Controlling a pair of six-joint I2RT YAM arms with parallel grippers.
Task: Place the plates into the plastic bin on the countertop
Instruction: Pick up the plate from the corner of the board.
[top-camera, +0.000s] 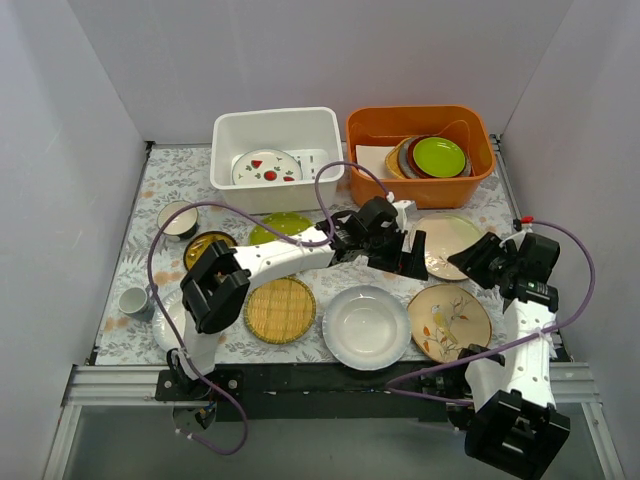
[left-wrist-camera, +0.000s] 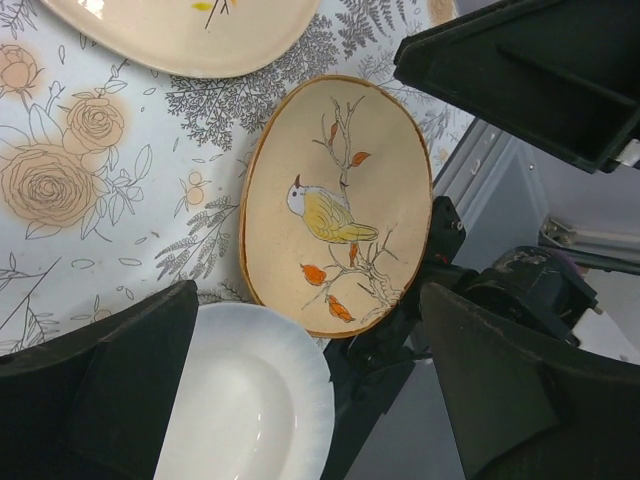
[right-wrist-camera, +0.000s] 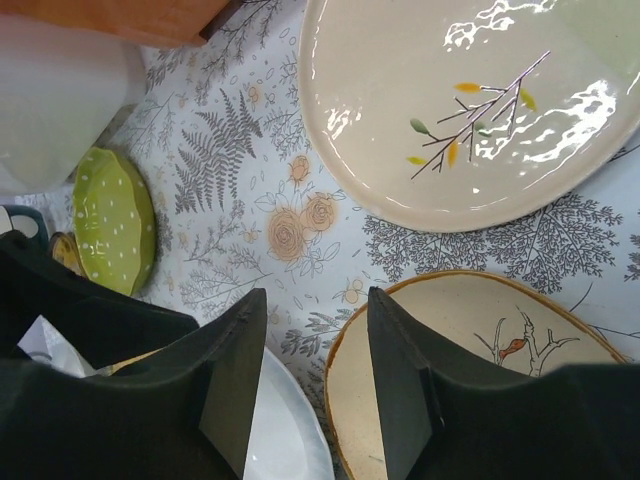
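Left pincer (left-wrist-camera: 308, 305) and right pincer (right-wrist-camera: 315, 310) gape empty; one strawberry plate (top-camera: 267, 167) in the white bin (top-camera: 275, 116).

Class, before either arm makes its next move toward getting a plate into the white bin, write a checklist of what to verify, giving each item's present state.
1. Left tool open and empty: ok.
2. Right tool empty, jaws apart: ok.
3. White bin has room: ok, only the strawberry plate is inside.
4. Bird plate flat on the countertop: ok.
5. Bird plate clear of the white plate: cannot tell.
6. Tools clear of each other: ok, but both are close over the branch plate.
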